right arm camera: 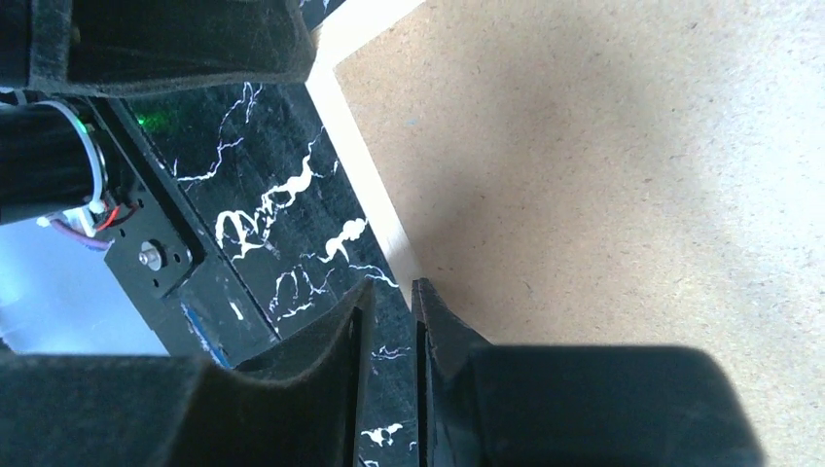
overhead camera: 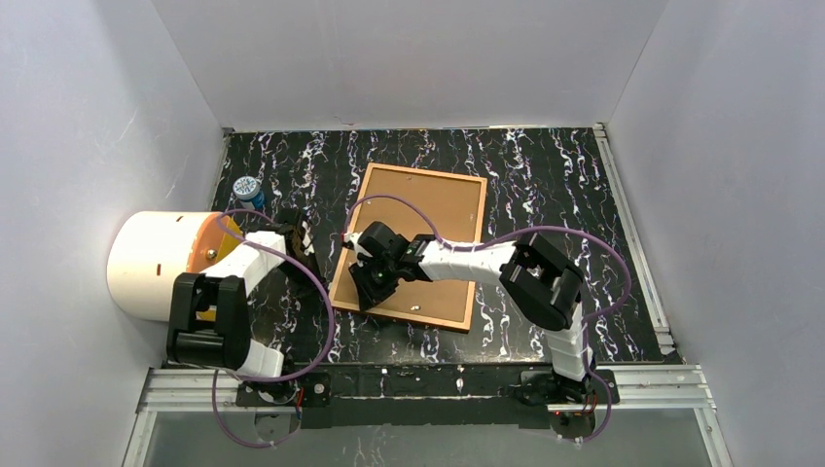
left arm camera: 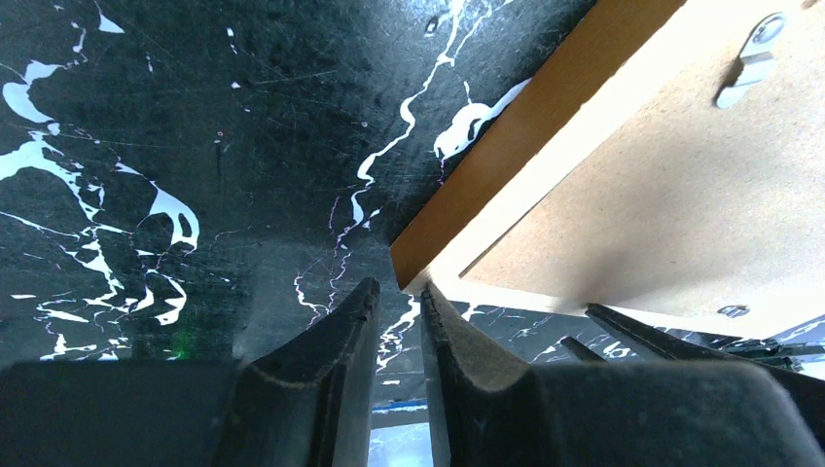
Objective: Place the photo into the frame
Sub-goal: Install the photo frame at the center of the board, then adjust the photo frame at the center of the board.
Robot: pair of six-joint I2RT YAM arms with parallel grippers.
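The frame (overhead camera: 477,255) lies face down in the middle of the table, its thin orange-brown rim (left arm camera: 506,136) around the plain brown backing board (overhead camera: 438,209). The photo is hidden. A white strip (right arm camera: 375,209) runs between rim and board; I cannot tell what it is. My left gripper (overhead camera: 309,255) sits low on the table with its tips (left arm camera: 401,284) at the frame's near left corner, jaws nearly together and empty. My right gripper (overhead camera: 365,292) is over the frame's near edge, one fingertip (right arm camera: 428,302) at the board's edge, jaws nearly together and empty.
A big white cylinder with an orange end (overhead camera: 161,263) lies at the left, beside the left arm. A small blue-and-white can (overhead camera: 248,190) stands at the back left. A metal tab (left arm camera: 749,58) sits on the backing board. White walls enclose the table.
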